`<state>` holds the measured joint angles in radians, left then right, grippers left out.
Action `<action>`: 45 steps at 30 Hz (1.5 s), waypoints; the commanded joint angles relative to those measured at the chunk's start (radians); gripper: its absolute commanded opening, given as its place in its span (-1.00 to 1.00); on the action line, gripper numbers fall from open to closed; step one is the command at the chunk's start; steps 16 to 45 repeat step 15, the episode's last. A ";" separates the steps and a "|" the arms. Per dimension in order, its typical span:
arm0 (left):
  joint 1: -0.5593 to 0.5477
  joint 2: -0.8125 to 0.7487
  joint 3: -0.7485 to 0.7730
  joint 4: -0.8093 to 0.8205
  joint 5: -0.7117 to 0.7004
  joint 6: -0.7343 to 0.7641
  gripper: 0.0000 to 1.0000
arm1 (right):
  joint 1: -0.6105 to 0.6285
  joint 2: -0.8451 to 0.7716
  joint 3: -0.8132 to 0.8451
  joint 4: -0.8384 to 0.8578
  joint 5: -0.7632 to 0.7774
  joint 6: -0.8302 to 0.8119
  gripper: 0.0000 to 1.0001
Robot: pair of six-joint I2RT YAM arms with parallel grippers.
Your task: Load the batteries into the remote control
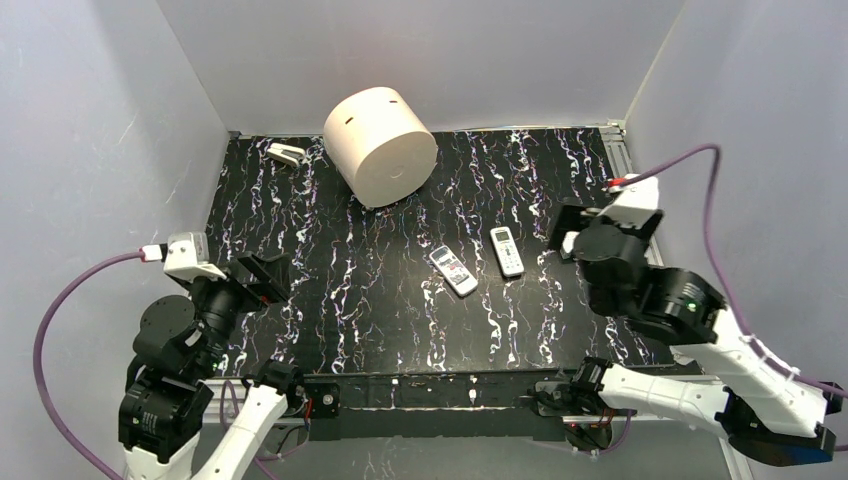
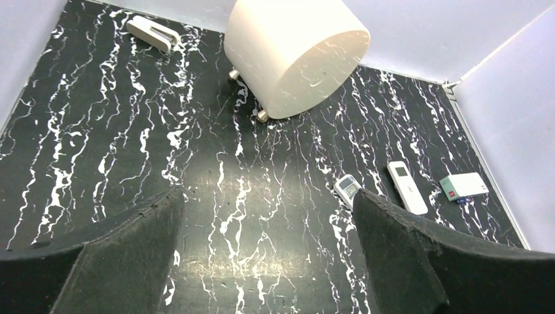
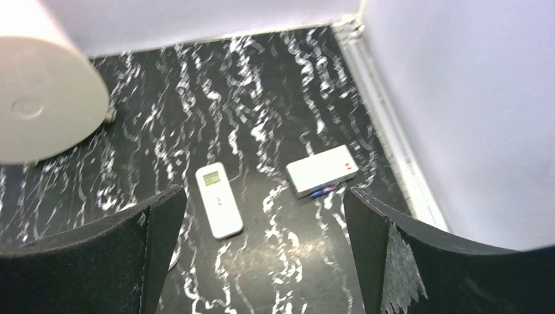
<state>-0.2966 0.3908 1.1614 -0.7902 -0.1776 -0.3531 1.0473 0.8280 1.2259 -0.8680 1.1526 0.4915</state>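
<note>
You are at the start: left end effector [image 2: 267,196] and right end effector [image 3: 262,193] both gape wide, holding nothing. One remote [image 1: 453,270] and a second remote [image 1: 507,250] lie face up mid-tabletop [image 1: 350,300]. I cannot make out the batteries; search by the white box [image 3: 322,170] first.

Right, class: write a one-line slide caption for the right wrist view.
Open right gripper frames a white remote and a small white box on the black marbled table.

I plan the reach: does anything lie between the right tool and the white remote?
Nothing visible does. Only bare table separates the open right tool from the white remote; the white box lies aside, apart.
</note>
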 commanded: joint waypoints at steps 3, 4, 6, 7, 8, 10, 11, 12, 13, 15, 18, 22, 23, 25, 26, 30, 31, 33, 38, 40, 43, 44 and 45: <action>-0.003 0.018 0.062 -0.036 -0.079 0.031 0.97 | 0.002 -0.031 0.203 -0.147 0.200 -0.104 0.97; -0.002 0.024 0.064 -0.036 -0.078 0.029 0.97 | 0.002 -0.045 0.218 -0.139 0.201 -0.123 0.97; -0.003 0.035 0.062 -0.032 -0.065 0.016 0.97 | 0.001 -0.075 0.231 -0.109 0.202 -0.156 0.97; -0.003 0.040 0.056 -0.027 -0.051 0.010 0.97 | 0.001 -0.089 0.232 -0.088 0.205 -0.166 0.97; -0.003 0.045 0.051 -0.021 -0.047 0.002 0.97 | 0.001 -0.102 0.230 -0.074 0.204 -0.179 0.97; -0.003 0.054 0.042 -0.010 -0.043 -0.004 0.97 | 0.001 -0.126 0.217 -0.033 0.201 -0.198 0.97; -0.003 0.057 0.040 -0.003 -0.042 -0.006 0.97 | 0.001 -0.134 0.206 -0.004 0.202 -0.209 0.97; -0.002 0.058 0.038 0.002 -0.043 -0.005 0.97 | 0.002 -0.141 0.196 0.013 0.201 -0.220 0.97; -0.002 0.057 0.034 0.008 -0.044 -0.006 0.97 | 0.001 -0.143 0.187 0.022 0.199 -0.223 0.97; -0.002 0.053 0.023 0.024 -0.045 -0.006 0.97 | 0.002 -0.142 0.174 0.031 0.202 -0.228 0.97; -0.002 0.053 0.023 0.024 -0.045 -0.006 0.97 | 0.002 -0.142 0.174 0.031 0.202 -0.228 0.97; -0.002 0.053 0.023 0.024 -0.045 -0.006 0.97 | 0.002 -0.142 0.174 0.031 0.202 -0.228 0.97; -0.002 0.053 0.023 0.024 -0.045 -0.006 0.97 | 0.002 -0.142 0.174 0.031 0.202 -0.228 0.97; -0.002 0.053 0.023 0.024 -0.045 -0.006 0.97 | 0.002 -0.142 0.174 0.031 0.202 -0.228 0.97; -0.002 0.053 0.023 0.024 -0.045 -0.006 0.97 | 0.002 -0.142 0.174 0.031 0.202 -0.228 0.97; -0.002 0.053 0.023 0.024 -0.045 -0.006 0.97 | 0.002 -0.142 0.174 0.031 0.202 -0.228 0.97; -0.002 0.053 0.023 0.024 -0.045 -0.006 0.97 | 0.002 -0.142 0.174 0.031 0.202 -0.228 0.97; -0.002 0.053 0.023 0.024 -0.045 -0.006 0.97 | 0.002 -0.142 0.174 0.031 0.202 -0.228 0.97; -0.002 0.053 0.023 0.024 -0.045 -0.006 0.97 | 0.002 -0.142 0.174 0.031 0.202 -0.228 0.97; -0.002 0.053 0.023 0.024 -0.045 -0.006 0.97 | 0.002 -0.142 0.174 0.031 0.202 -0.228 0.97; -0.002 0.053 0.023 0.024 -0.045 -0.006 0.97 | 0.002 -0.142 0.174 0.031 0.202 -0.228 0.97; -0.002 0.053 0.023 0.024 -0.045 -0.006 0.97 | 0.002 -0.142 0.174 0.031 0.202 -0.228 0.97; -0.002 0.053 0.023 0.024 -0.045 -0.006 0.97 | 0.002 -0.142 0.174 0.031 0.202 -0.228 0.97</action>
